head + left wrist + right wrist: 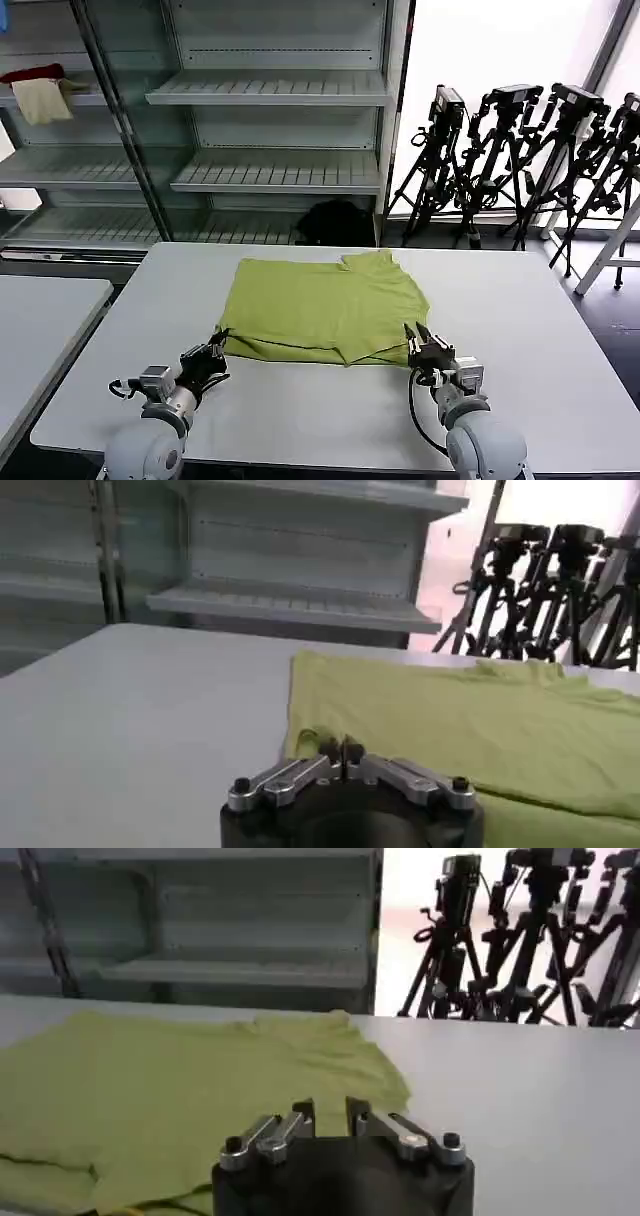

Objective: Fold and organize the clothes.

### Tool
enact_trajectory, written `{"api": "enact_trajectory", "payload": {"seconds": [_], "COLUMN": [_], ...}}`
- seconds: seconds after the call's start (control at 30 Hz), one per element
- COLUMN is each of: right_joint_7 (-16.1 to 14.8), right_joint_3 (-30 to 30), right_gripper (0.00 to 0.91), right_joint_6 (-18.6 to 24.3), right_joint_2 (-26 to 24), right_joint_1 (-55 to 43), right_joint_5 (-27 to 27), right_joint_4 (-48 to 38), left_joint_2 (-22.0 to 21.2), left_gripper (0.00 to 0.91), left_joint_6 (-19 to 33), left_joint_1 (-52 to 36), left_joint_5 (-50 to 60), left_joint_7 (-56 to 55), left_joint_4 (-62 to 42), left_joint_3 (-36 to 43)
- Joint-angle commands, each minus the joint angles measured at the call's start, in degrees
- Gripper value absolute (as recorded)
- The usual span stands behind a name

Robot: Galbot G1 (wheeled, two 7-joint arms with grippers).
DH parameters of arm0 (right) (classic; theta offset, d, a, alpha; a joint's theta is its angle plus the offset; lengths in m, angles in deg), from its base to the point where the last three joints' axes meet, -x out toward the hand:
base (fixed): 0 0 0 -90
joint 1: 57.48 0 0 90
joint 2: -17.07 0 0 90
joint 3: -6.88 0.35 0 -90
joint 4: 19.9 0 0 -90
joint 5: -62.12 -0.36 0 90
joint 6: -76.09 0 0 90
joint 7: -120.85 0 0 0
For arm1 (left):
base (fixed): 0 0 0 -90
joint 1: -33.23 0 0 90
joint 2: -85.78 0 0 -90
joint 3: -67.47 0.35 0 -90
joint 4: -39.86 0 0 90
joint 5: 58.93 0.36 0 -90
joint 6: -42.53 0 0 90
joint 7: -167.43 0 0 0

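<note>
My table (520, 330) was big and pale grey. One green T-shirt (320, 305) lay flat on it, folded over, in the middle and a bit nearer the far edge. The shirt's near edge sat well back from the table's near edge.

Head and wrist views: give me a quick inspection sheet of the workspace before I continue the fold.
Surface: light grey table, bare around the garment; a second table stands to the robot's left.
Job's things: one lime-green T-shirt lying flat mid-table, partly folded, near edge doubled over.
Clutter: nothing seen on the table.
Grippers: left gripper at the shirt's near left corner, shut on the fabric edge in the left wrist view; right gripper at the near right corner, fingers apart over the cloth.
Cables: black cable looping along the right wrist.
Surroundings: shelving behind, with red and cream cloths; camera tripods at the back right.
</note>
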Motion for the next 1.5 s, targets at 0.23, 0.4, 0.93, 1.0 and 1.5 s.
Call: {"api": "enact_trajectory", "payload": {"seconds": [0.23,0.4,0.93,1.0,1.5], "right_joint_7": [-0.04,-0.13,1.42,2.16,3.54], "right_joint_3": [-0.49,-0.81,0.71,0.20,1.66], "right_gripper": [0.000,0.000,0.000,0.000,0.000], "right_joint_6": [-0.11,-0.16,-0.14,-0.04,-0.15], "right_joint_2": [0.50,0.42,0.29,-0.57,0.29], "right_joint_1": [0.13,0.07,-0.25,-0.10,-4.37], "right_joint_5": [0.04,-0.06,-3.36,-4.10,-4.41], "right_joint_4": [-3.81,-2.74,1.00,0.84,-1.22], "left_joint_2": [-0.32,-0.29,-0.63,-0.62,-0.81], "left_gripper": [0.010,0.010,0.010,0.010,0.010], "left_joint_6": [0.54,0.88,1.69,1.82,2.29], "left_joint_1": [1.27,1.79,1.95,2.03,2.16], "left_joint_5": [0.38,0.37,0.24,0.17,0.23], "left_joint_7": [0.14,0.23,0.78,0.92,1.07], "left_joint_4": [0.83,1.13,1.60,1.65,1.67], "left_joint_3": [0.06,0.00,-0.11,-0.08,-0.17]}}
